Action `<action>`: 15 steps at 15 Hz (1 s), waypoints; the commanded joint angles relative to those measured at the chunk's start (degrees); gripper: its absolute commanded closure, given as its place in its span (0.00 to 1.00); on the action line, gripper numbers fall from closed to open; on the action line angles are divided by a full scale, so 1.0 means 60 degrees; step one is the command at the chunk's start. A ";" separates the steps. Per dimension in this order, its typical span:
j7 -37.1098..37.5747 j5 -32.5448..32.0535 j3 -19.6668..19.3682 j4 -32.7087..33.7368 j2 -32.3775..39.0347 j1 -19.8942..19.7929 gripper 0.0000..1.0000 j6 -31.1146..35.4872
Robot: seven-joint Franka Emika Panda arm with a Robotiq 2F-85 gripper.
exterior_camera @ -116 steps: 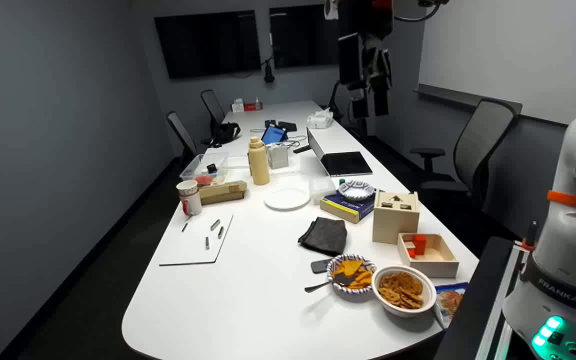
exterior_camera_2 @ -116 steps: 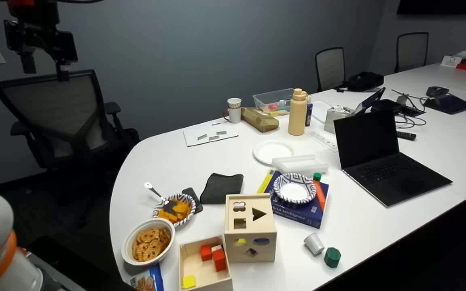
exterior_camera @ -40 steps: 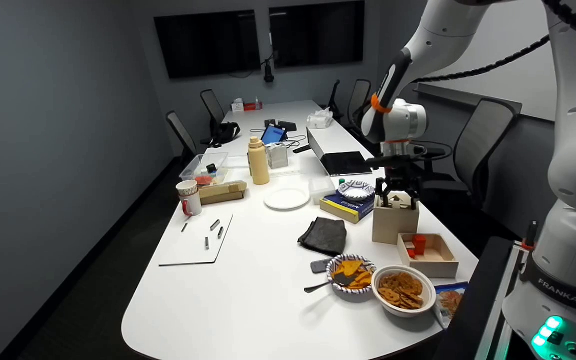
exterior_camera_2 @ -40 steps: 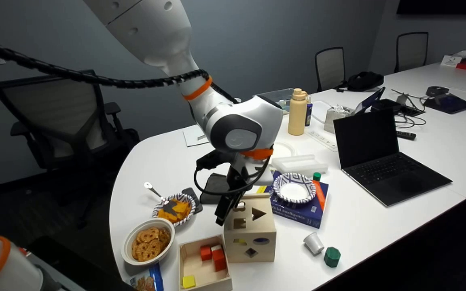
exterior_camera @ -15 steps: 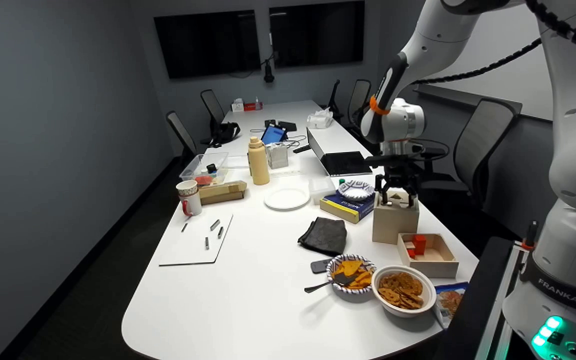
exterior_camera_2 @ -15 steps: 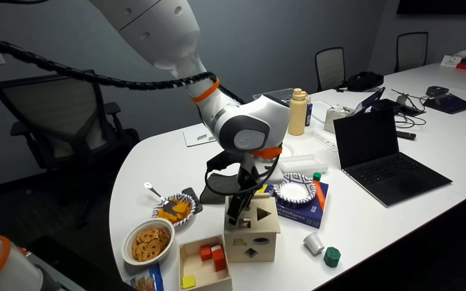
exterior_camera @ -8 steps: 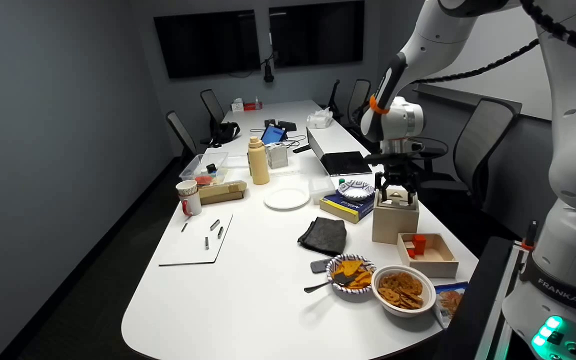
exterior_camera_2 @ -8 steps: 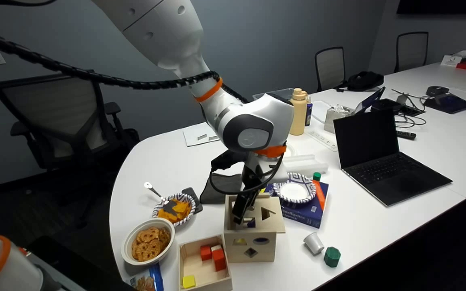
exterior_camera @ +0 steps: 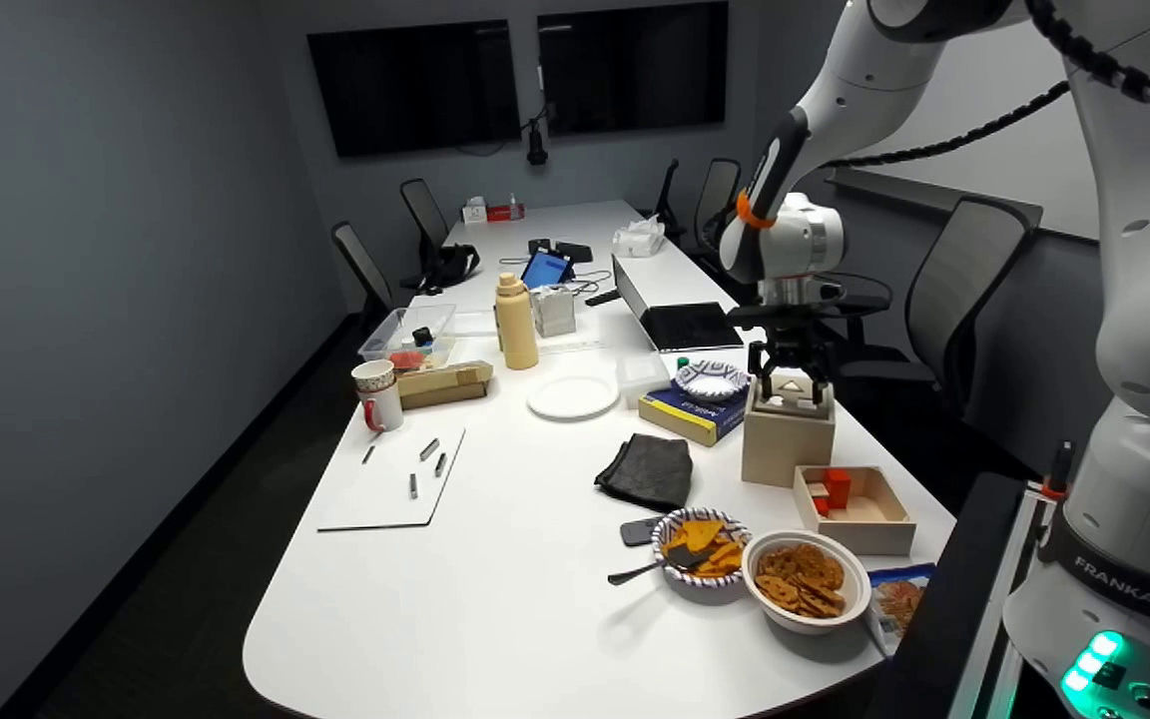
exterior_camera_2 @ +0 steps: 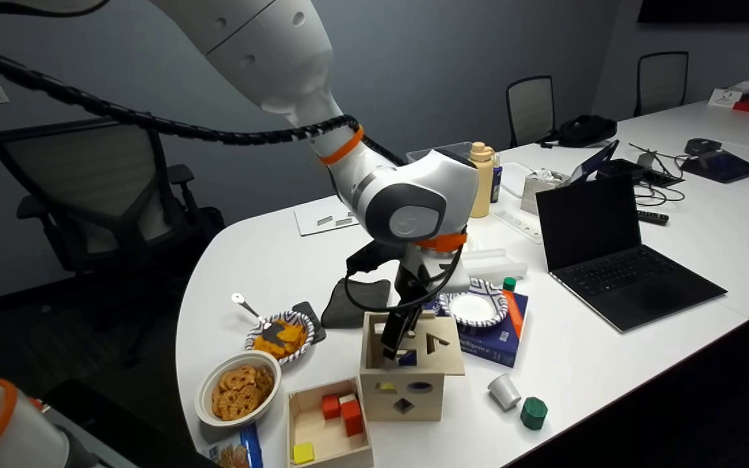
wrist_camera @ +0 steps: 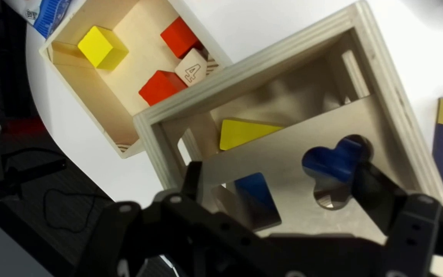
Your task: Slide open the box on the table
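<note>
Closest to us in the wrist view is the gripper (wrist_camera: pixel 278 169), its fingers (wrist_camera: pixel 377 196) spread wide apart, released. Directly under it lies the box (wrist_camera: pixel 252 66), with the lid (wrist_camera: pixel 288 161) below and between the fingers. One finger stands by the lid's square hole, the other over its clover-shaped hole; the fingertips may be touching the wood, but from this angle we cannot be sure. We see the lid slid partway: a wide gap shows along one side of the box, with a yellow block (wrist_camera: pixel 244 133) inside, and in an exterior view the lid's opposite edge juts past the box's wall.

Just beside the box, on the gap's side, we find a low wooden tray (wrist_camera: pixel 139 55) holding a yellow cube (wrist_camera: pixel 98 48), two red blocks (wrist_camera: pixel 181 37) and a pale block (wrist_camera: pixel 191 69) marked 4. On the opposite side of the box, apart, a grey cup (exterior_camera_2: pixel 504 392) lies tilted near a green block (exterior_camera_2: pixel 534 414).

Beyond the tray on the white table (exterior_camera: pixel 495 599) we see a white bowl (exterior_camera: pixel 858 589) of brown crackers (exterior_camera: pixel 800 577), with a patterned bowl (exterior_camera: pixel 703 580) of orange chips (exterior_camera: pixel 700 532) just beside it; a dark cloth (exterior_camera: pixel 647 472) lies near the box. Past the box come a blue book (exterior_camera: pixel 680 419) bearing a patterned dish (exterior_camera: pixel 712 383), then a white plate (exterior_camera: pixel 573 397), a laptop (exterior_camera: pixel 692 328) and a tan bottle (exterior_camera: pixel 518 335). Farthest from us, chairs (exterior_camera: pixel 971 265) flank the table and two dark screens (exterior_camera: pixel 415 90) hang on the back wall (exterior_camera: pixel 605 165).
</note>
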 commanded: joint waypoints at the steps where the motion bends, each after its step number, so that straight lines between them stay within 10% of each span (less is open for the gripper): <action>1: 0.0080 0.0067 -0.0104 0.0339 0.0276 0.0035 0.00 -0.0035; 15: 0.0450 -0.0345 -0.0539 0.0588 0.0356 0.0144 0.00 -0.0128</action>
